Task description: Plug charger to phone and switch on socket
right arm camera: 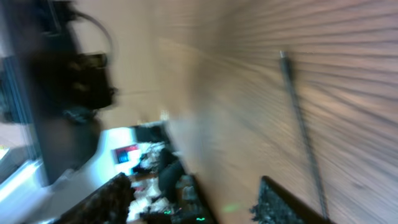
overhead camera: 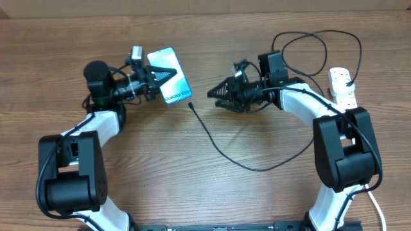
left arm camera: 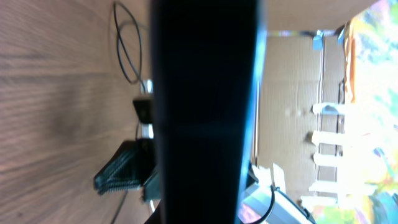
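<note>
Two end effectors, split roles: the left end effector [overhead camera: 156,75] is clamped on the phone [overhead camera: 174,86], likely steadying its port for insertion. The right end effector [overhead camera: 215,94] is spread and empty. The charger [overhead camera: 192,107] tip lies on the tabletop [overhead camera: 192,199] just beside its fingertips, with the socket [overhead camera: 342,86] well apart.

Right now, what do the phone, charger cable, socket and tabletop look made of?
Phone: glossy, glass-like face, light blue-teal with a sheen; the dark rim's material is unclear.
Charger cable: thin, black, matte, probably rubbery plastic, since it lies in loose curves.
Socket: white hard-looking plastic.
Table: brown wood grain, matte; whether solid wood or laminate cannot be told.
</note>
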### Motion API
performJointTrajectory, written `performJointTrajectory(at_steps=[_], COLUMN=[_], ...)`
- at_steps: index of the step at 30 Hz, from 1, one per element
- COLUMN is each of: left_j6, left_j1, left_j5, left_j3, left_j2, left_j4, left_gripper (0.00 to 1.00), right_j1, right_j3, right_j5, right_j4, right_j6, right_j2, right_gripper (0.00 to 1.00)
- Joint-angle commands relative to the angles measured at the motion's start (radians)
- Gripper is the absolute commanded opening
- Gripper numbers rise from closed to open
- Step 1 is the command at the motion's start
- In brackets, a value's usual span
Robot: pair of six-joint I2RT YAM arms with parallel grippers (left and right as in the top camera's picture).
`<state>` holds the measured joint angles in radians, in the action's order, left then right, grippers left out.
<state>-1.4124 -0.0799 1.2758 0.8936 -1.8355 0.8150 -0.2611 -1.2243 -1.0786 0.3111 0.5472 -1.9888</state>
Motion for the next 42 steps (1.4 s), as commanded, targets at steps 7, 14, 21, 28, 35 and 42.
performJointTrajectory(at_steps=[7, 14, 21, 28, 35, 42], left_j6=[0.175, 0.243, 0.246, 0.254, 0.263, 0.266], left_j1=[-0.021, -0.058, -0.139, -0.177, -0.177, -0.177], left_j5=[-0.005, -0.105, -0.092, -0.053, -0.053, -0.055], left_j3=[0.012, 0.012, 0.012, 0.012, 0.012, 0.012], left_j2=[0.010, 0.010, 0.010, 0.010, 0.010, 0.010], left_j4=[-0.125, -0.259, -0.269, -0.269, -0.269, -0.269], left_gripper=[0.04, 0.04, 0.04, 0.04, 0.04, 0.04], right_j1=[-0.018, -0.166, -0.384, -0.446, -0.453, -0.461], right_j3=[-0.016, -0.016, -0.013, -0.013, -0.013, -0.013], right_j5=[0.435, 0.769, 1.087, 1.212, 1.209, 1.155], right_j4=[0.175, 0.243, 0.212, 0.090, 0.013, -0.044], right_j6=[-0.217, -0.398, -0.521, -0.526, -0.526, -0.526], right_j2=[0.125, 0.227, 0.204, 0.127, 0.034, -0.013], right_gripper=[0.74, 0.74, 0.74, 0.73, 0.68, 0.64])
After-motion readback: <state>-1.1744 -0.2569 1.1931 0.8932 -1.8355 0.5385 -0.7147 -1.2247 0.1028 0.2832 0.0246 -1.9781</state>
